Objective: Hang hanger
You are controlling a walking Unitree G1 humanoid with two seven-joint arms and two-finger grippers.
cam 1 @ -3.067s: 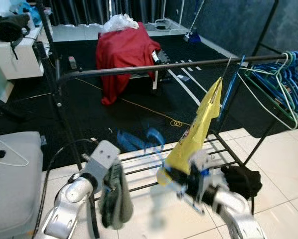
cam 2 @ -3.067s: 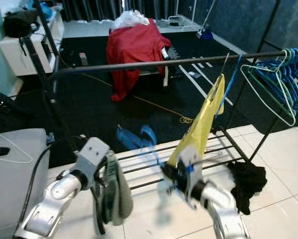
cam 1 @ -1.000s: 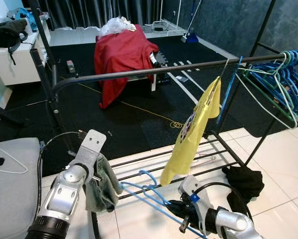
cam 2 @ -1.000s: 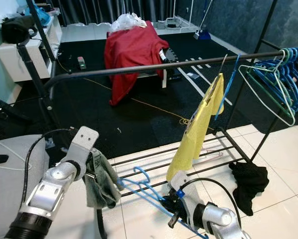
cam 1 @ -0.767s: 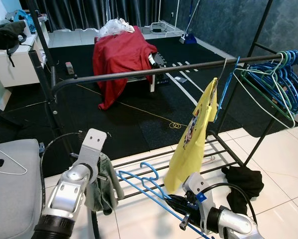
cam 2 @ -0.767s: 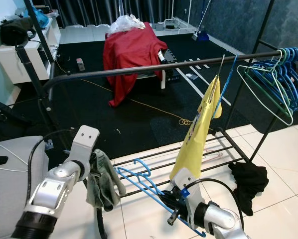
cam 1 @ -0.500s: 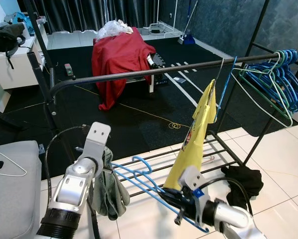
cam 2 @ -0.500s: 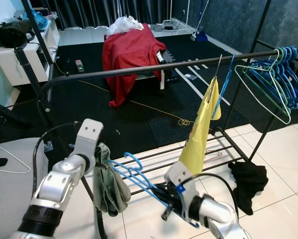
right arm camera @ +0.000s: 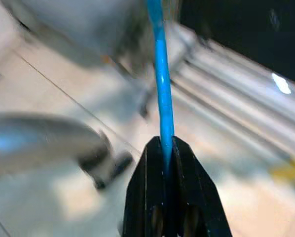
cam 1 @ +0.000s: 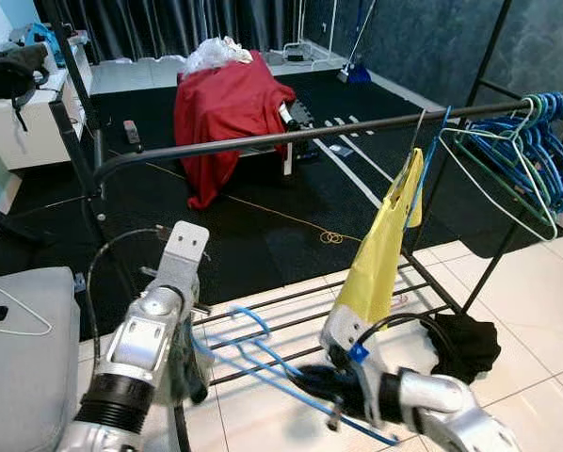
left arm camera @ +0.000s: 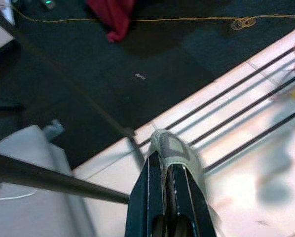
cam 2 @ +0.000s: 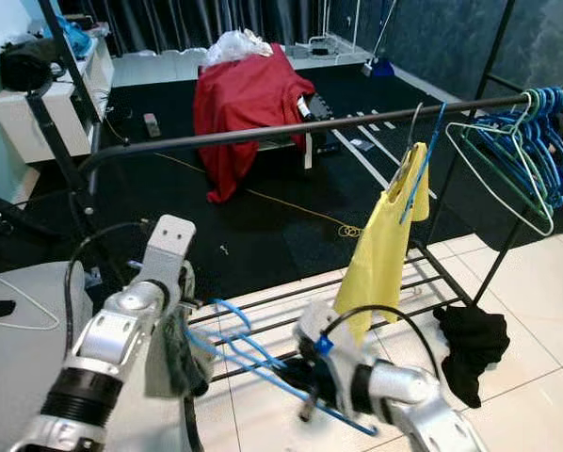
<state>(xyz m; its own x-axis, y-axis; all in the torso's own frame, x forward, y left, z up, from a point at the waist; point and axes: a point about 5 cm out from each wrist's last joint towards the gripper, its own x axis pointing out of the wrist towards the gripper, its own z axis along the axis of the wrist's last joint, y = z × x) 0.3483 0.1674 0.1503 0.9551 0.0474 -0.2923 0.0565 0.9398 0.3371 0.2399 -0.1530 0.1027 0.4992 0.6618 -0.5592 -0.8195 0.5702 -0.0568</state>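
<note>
A blue wire hanger (cam 1: pixel 263 363) is held low in front of me, its hook (cam 1: pixel 244 315) pointing up and left. My right gripper (right arm camera: pixel 162 143) is shut on the hanger's wire (right arm camera: pixel 160 94). My left gripper (left arm camera: pixel 166 160) is shut on a grey-green cloth (left arm camera: pixel 174 147), which hangs beside my left forearm (cam 1: pixel 154 330), close to the hanger's hook. The black clothes rail (cam 1: pixel 263 139) runs across above both arms. A yellow shirt (cam 1: pixel 380 254) hangs from it on another hanger.
Several blue and green hangers (cam 1: pixel 526 151) crowd the rail's right end. The rack's low bars (cam 1: pixel 291 306) cross the tiled floor. A black garment (cam 1: pixel 465 339) lies at right. A red cloth (cam 1: pixel 225 104) drapes furniture on the dark carpet. A grey cushion (cam 1: pixel 18 358) sits left.
My right gripper has brought the blue hanger to the left, nearer the cloth. The cloth now hangs further left, partly behind my left arm. The camera has shifted slightly.
</note>
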